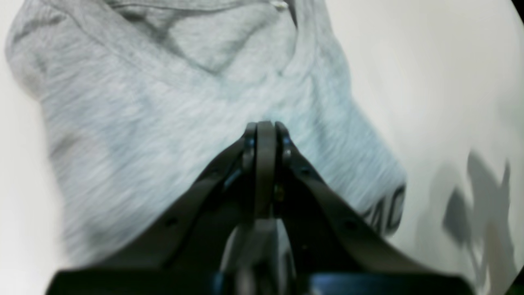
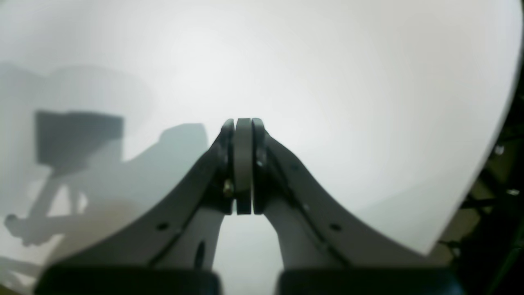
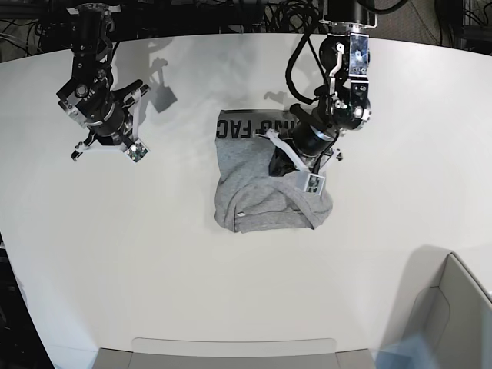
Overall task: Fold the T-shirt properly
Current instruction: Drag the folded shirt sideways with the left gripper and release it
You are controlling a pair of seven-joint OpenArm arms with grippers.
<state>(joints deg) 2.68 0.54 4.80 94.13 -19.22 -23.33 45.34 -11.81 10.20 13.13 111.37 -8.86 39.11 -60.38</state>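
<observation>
The heather-grey T-shirt [image 3: 261, 196] lies in a rumpled, partly folded heap at the middle of the white table [image 3: 154, 246]. A strip of black lettering [image 3: 254, 128] shows along its far edge. My left gripper [image 3: 282, 164] hovers over the shirt's right side with its jaws pressed together and a pinch of cloth between them. The left wrist view shows the same: left gripper [image 1: 265, 127] shut above the grey T-shirt [image 1: 163, 102], with lettering [image 1: 387, 209] at a lower corner. My right gripper [image 3: 108, 132] is far left over bare table, and the right gripper [image 2: 243, 123] is shut and holds nothing.
A grey bin [image 3: 453, 307] stands at the near right corner and a flat tray [image 3: 231, 350] lies along the front edge. Cables and arm mounts crowd the back edge. The table's curved edge [image 2: 470, 205] runs close to the right gripper.
</observation>
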